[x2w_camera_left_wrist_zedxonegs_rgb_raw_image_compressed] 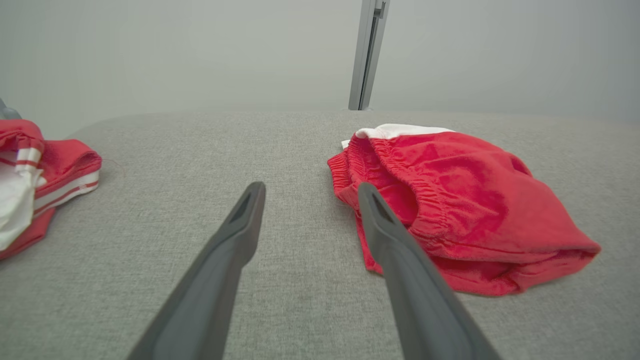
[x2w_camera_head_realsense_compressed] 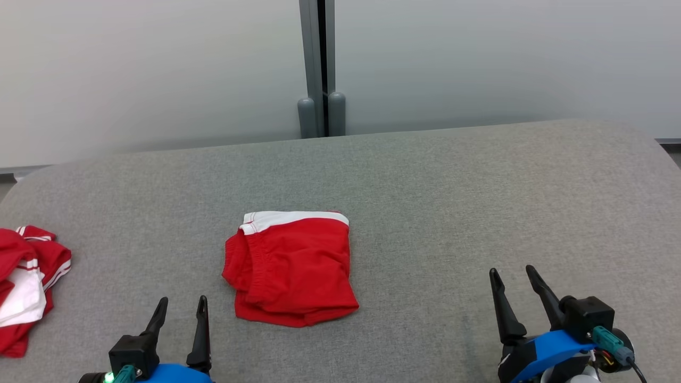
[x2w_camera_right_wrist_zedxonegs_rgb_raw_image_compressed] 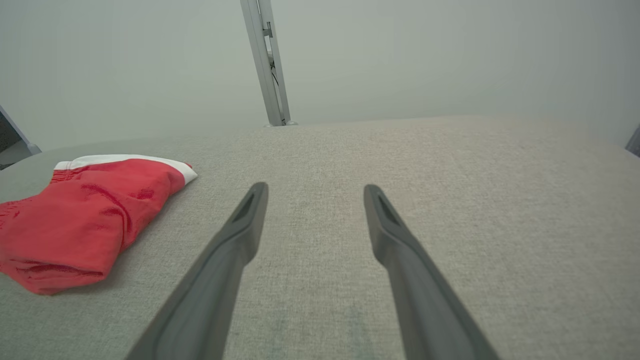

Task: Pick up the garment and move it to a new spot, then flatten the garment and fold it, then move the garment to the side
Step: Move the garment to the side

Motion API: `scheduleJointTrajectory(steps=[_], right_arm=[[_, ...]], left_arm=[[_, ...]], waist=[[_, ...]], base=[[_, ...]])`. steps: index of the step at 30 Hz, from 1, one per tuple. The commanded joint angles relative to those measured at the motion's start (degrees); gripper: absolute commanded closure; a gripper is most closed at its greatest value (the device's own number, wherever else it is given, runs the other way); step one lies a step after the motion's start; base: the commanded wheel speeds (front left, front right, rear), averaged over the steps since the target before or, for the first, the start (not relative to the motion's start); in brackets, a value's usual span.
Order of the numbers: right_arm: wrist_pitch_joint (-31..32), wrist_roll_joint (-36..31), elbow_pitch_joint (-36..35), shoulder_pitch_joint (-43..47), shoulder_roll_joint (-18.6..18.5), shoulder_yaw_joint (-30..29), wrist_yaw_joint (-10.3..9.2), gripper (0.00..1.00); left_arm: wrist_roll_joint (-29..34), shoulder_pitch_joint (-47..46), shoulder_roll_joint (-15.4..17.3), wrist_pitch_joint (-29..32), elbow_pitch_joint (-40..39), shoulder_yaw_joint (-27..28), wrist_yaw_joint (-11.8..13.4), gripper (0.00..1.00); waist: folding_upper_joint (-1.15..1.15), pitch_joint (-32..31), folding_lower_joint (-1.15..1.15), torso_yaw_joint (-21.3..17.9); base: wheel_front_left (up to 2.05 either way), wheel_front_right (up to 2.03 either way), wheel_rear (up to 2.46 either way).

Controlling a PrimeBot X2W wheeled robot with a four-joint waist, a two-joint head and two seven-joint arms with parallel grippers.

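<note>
A red garment (x2w_camera_head_realsense_compressed: 292, 266) with a white band along its far edge lies folded into a rough square at the middle of the grey padded table (x2w_camera_head_realsense_compressed: 452, 202). The left wrist view has the garment (x2w_camera_left_wrist_zedxonegs_rgb_raw_image_compressed: 460, 200) at its right, the right wrist view has the garment (x2w_camera_right_wrist_zedxonegs_rgb_raw_image_compressed: 85, 220) at its left. My left gripper (x2w_camera_head_realsense_compressed: 182, 302) stands open just left of the garment's near corner, apart from it, with nothing between its fingers. Far to the right my right gripper (x2w_camera_head_realsense_compressed: 512, 271) is open and empty above bare cloth. In each wrist view the fingers (x2w_camera_left_wrist_zedxonegs_rgb_raw_image_compressed: 225, 250) (x2w_camera_right_wrist_zedxonegs_rgb_raw_image_compressed: 225, 250) stand wide apart.
A second heap of red and white clothing (x2w_camera_head_realsense_compressed: 26, 287) lies at the table's left edge, and the heap (x2w_camera_left_wrist_zedxonegs_rgb_raw_image_compressed: 35, 185) sits at the left of the left wrist view. A pale wall with a grey post (x2w_camera_head_realsense_compressed: 319, 69) stands behind the table.
</note>
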Motion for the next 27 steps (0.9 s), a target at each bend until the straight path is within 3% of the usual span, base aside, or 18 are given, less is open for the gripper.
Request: scheduleJointTrajectory(steps=[1,6,14,20,27], right_arm=[[0.0,-0.3,0.3,0.7,-0.1,0.4,0.02,0.0],[0.0,0.4,1.8,-0.7,-0.1,2.3,0.02,0.0],[0.0,7.0,7.7,-8.8,-0.2,9.2,0.02,0.0],[0.0,12.0,14.7,-15.6,-0.3,10.8,0.01,0.0],[0.0,15.7,24.7,-20.5,-0.2,10.4,0.01,0.0]], left_arm=[[0.0,-0.2,0.1,-0.3,-0.4,-0.4,-0.1,0.0],[-1.2,-1.1,0.9,-0.3,-0.7,-2.2,-0.1,0.0],[-5.6,-2.7,4.2,-0.3,0.1,-7.6,-0.1,0.0],[-8.3,-4.0,6.0,-0.3,1.1,-9.6,-0.1,0.0],[-10.5,-5.3,7.0,-0.3,1.3,-11.5,-0.1,0.0]], waist=[[0.01,0.8,0.0,0.8],[0.01,3.0,0.0,3.4],[0.01,7.5,0.0,11.9],[0.01,9.4,0.0,17.9],[0.01,11.1,0.0,21.3]], base=[[0.0,0.0,0.0],[0.0,0.0,0.0],[0.0,0.0,0.0],[0.0,0.0,0.0],[0.0,0.0,0.0]])
